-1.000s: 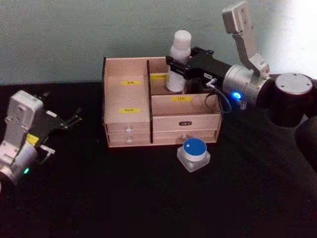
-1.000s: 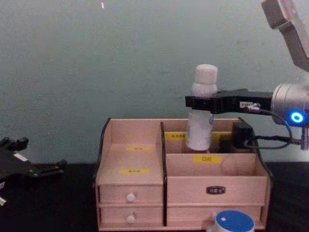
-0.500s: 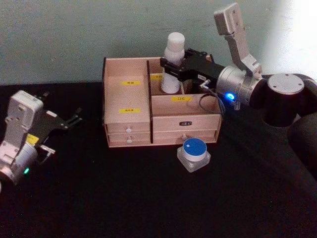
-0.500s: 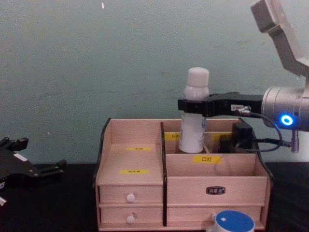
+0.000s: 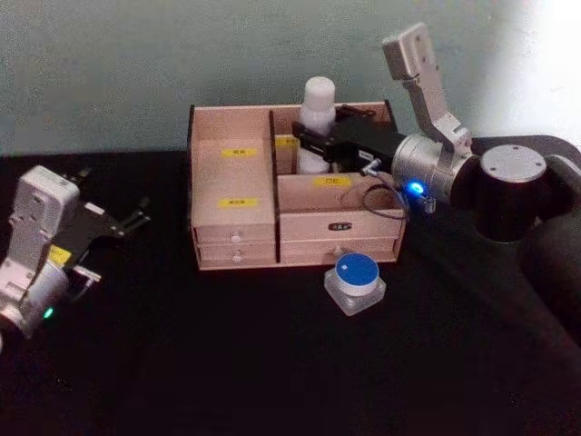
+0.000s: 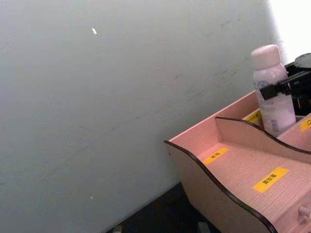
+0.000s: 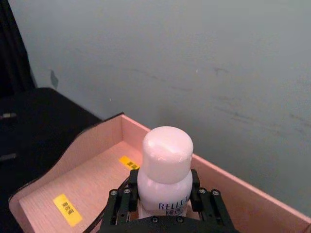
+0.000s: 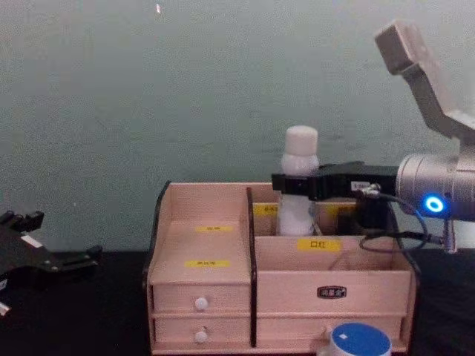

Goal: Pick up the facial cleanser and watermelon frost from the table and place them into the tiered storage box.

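The facial cleanser (image 5: 317,107), a slim white bottle, stands upright in the back right compartment of the tiered storage box (image 5: 238,222). My right gripper (image 5: 310,139) is shut on the bottle's upper body, reaching over the box from the right. The chest view has the facial cleanser (image 8: 299,156) sunk partly behind the box's middle wall, with the right gripper (image 8: 297,184) around it. In the right wrist view the fingers (image 7: 125,199) clamp the facial cleanser (image 7: 166,158). The watermelon frost (image 5: 355,273), a blue-lidded jar, sits on the table in front of the box. My left gripper (image 5: 134,216) rests open at the far left.
The tiered storage box (image 8: 208,226) has a stepped left section with yellow labels and small drawers (image 8: 200,302) with white knobs. A pale wall stands close behind it. The table (image 5: 227,363) is black, with bare surface in front and to the left.
My right gripper has carried the facial cleanser down and slightly left, lowering it deeper into the back compartment. The left arm and the watermelon frost have not moved.
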You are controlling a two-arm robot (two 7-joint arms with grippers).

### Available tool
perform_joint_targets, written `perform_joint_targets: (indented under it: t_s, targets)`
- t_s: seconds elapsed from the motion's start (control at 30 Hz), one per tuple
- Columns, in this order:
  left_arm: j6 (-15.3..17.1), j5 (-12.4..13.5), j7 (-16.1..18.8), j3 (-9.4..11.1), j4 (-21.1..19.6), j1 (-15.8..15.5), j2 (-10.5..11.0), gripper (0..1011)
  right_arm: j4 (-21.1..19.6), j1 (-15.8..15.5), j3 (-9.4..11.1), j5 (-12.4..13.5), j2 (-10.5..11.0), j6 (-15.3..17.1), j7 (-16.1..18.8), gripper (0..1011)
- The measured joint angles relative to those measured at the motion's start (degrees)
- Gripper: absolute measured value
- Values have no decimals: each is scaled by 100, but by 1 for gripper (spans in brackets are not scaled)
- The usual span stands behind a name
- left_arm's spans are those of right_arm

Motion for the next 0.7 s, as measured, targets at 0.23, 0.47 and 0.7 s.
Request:
perform_joint_targets:
  t_s: [0.23, 0.47, 0.7]
  targets:
    - [0, 0, 0, 0, 0, 0, 0, 1001, 97, -29, -17, -56, -35, -1, 22, 591]
    - [0, 0, 0, 0, 0, 0, 0, 1001, 148, -45, -13, -110, -65, 9, 22, 591]
    - [0, 0, 0, 0, 0, 0, 0, 1001, 149, -54, -9, -145, -68, 21, 11, 591]
